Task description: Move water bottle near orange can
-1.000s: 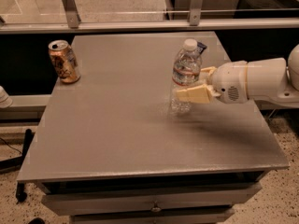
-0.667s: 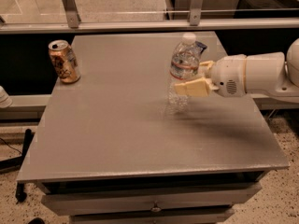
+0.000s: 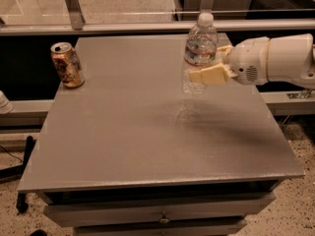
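Because the grey worktop (image 3: 138, 146) must be crossed, the white hand (image 3: 206, 63) at right is clamped around the upright water bottle (image 3: 201, 41), holding it clear of the surface; the orange can (image 3: 67, 64) stands well apart, far left.

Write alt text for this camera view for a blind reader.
Reaching in from the right, the robot's gripper holds a water bottle in its jaws above a grey table. An orange can stands at the table's far-left corner.
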`<act>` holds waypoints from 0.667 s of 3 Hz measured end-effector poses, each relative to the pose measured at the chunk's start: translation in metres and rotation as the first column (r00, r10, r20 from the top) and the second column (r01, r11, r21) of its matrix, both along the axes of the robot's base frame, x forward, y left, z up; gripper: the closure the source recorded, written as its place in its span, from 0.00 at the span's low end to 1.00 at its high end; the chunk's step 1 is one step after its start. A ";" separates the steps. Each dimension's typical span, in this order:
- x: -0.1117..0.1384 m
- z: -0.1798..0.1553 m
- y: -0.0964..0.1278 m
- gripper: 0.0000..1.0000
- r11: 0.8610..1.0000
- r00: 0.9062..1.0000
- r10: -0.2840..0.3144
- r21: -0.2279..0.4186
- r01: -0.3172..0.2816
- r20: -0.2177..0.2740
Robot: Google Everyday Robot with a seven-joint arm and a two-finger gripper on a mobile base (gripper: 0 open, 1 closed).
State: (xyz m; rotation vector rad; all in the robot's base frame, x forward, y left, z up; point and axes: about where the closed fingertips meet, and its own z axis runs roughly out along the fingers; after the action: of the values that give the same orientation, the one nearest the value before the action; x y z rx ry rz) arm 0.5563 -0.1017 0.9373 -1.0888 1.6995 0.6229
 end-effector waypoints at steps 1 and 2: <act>0.015 -0.008 0.035 1.00 1.000 1.000 0.022 0.022 -0.022 0.002; 0.048 -0.016 0.106 1.00 0.994 0.997 0.082 0.079 -0.082 0.008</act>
State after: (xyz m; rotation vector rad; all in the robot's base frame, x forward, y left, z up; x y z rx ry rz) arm 0.6038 0.0039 0.9217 -1.1072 1.6187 0.7326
